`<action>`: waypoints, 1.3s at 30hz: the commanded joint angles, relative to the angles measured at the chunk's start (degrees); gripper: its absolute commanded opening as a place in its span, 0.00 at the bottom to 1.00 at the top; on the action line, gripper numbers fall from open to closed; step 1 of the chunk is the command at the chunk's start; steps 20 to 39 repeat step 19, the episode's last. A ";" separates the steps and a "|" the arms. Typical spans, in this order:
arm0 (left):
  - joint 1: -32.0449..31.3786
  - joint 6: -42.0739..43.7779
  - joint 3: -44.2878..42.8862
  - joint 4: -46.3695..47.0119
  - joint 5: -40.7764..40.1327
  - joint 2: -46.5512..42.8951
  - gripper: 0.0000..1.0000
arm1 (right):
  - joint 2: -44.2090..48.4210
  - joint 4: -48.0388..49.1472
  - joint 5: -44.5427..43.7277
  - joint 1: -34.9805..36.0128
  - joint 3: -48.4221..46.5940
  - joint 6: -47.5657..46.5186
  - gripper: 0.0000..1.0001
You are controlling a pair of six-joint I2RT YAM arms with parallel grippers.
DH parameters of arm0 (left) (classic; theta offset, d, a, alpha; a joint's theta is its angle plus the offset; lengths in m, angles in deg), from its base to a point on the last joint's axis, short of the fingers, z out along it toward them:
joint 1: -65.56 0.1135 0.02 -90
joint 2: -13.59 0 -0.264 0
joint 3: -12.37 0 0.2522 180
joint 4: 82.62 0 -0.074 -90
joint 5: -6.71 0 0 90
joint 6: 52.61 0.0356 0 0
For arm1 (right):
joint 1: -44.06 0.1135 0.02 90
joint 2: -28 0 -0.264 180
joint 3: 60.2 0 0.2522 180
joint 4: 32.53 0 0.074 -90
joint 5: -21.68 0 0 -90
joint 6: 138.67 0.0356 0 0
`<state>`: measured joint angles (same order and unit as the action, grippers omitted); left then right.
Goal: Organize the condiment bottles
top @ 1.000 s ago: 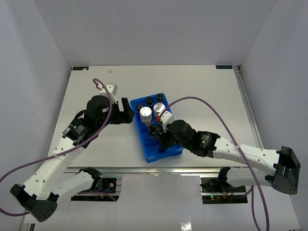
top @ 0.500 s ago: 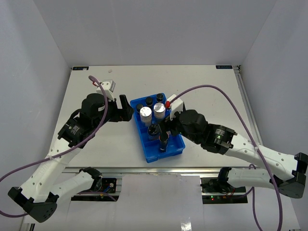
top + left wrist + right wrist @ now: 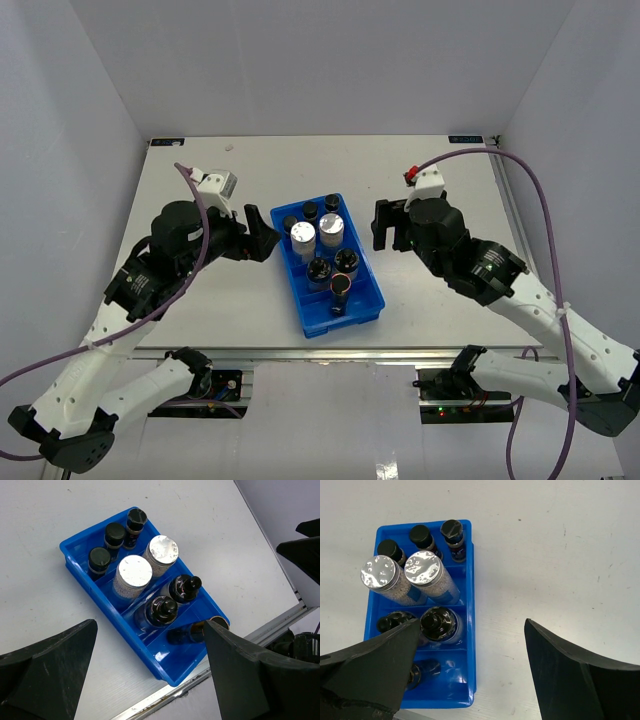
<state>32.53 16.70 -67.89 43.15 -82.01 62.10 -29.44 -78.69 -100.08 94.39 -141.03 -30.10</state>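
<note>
Condiment bottles (image 3: 303,234) fill a blue tray (image 3: 345,318) at the centre of a white table (image 3: 300,165), seen from above with a robot arm on either side. All of them sit inside the tray, grouped in rows from far end to near.

Three small dark jars with black caps (image 3: 114,532) line the tray's 12 o'clock end, upright and close together. One row toward 6 o'clock, two clear jars with silver lids (image 3: 424,565) stand side by side, their grainy pale contents showing through the glass. Next come two dark-capped bottles (image 3: 162,609), also upright. In the compartment at the 6 o'clock end one more dark bottle (image 3: 192,632) stands upright — its label too dim to make out.

The left gripper (image 3: 266,232) hangs at the tray's 9 o'clock, just beside the rim and apart from the bottles. Its wrist camera shows the two black fingers (image 3: 50,665) spread wide, holding nothing, with the whole tray framed between them.

The right gripper (image 3: 378,226) hangs at the tray's 3 o'clock, a little farther from the rim, over bare table. Its fingers (image 3: 580,680) are likewise parted wide and grip nothing — the tray appears at the left of that wrist view, open tabletop at the right. Neither gripper touches the tray or any bottle.
</note>
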 commanded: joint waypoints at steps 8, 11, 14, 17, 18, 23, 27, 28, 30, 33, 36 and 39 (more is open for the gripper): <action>0.25 2.29 -1.18 1.76 5.32 -3.01 0.98 | 14.11 6.73 -6.07 -0.14 4.69 1.13 0.90; 0.25 2.32 -1.41 2.10 5.56 -3.68 0.98 | 13.50 5.88 -6.39 -0.14 3.70 0.69 0.90; 0.25 2.32 -1.67 2.18 5.71 -3.77 0.98 | 12.47 4.95 -6.24 -0.14 3.19 0.77 0.90; 0.34 2.23 -1.97 1.96 5.66 -3.59 0.98 | 11.92 5.33 -5.08 -0.14 3.70 0.95 0.90; 0.25 2.14 -1.97 1.88 5.57 -3.60 0.98 | 11.74 5.33 -4.90 -0.14 3.79 1.29 0.90; 0.25 2.07 -1.97 1.95 5.57 -3.67 0.98 | 11.52 5.04 -4.97 -0.07 3.79 1.52 0.90; 0.25 2.07 -1.97 1.95 5.57 -3.67 0.98 | 11.52 5.04 -4.97 -0.07 3.79 1.52 0.90; 0.25 2.07 -1.97 1.95 5.57 -3.67 0.98 | 11.52 5.04 -4.97 -0.07 3.79 1.52 0.90; 0.25 2.07 -1.97 1.95 5.57 -3.67 0.98 | 11.52 5.04 -4.97 -0.07 3.79 1.52 0.90; 0.25 2.07 -1.97 1.95 5.57 -3.67 0.98 | 11.52 5.04 -4.97 -0.07 3.79 1.52 0.90; 0.25 2.07 -1.97 1.95 5.57 -3.67 0.98 | 11.52 5.04 -4.97 -0.07 3.79 1.52 0.90; 0.25 2.07 -1.97 1.95 5.57 -3.67 0.98 | 11.52 5.04 -4.97 -0.07 3.79 1.52 0.90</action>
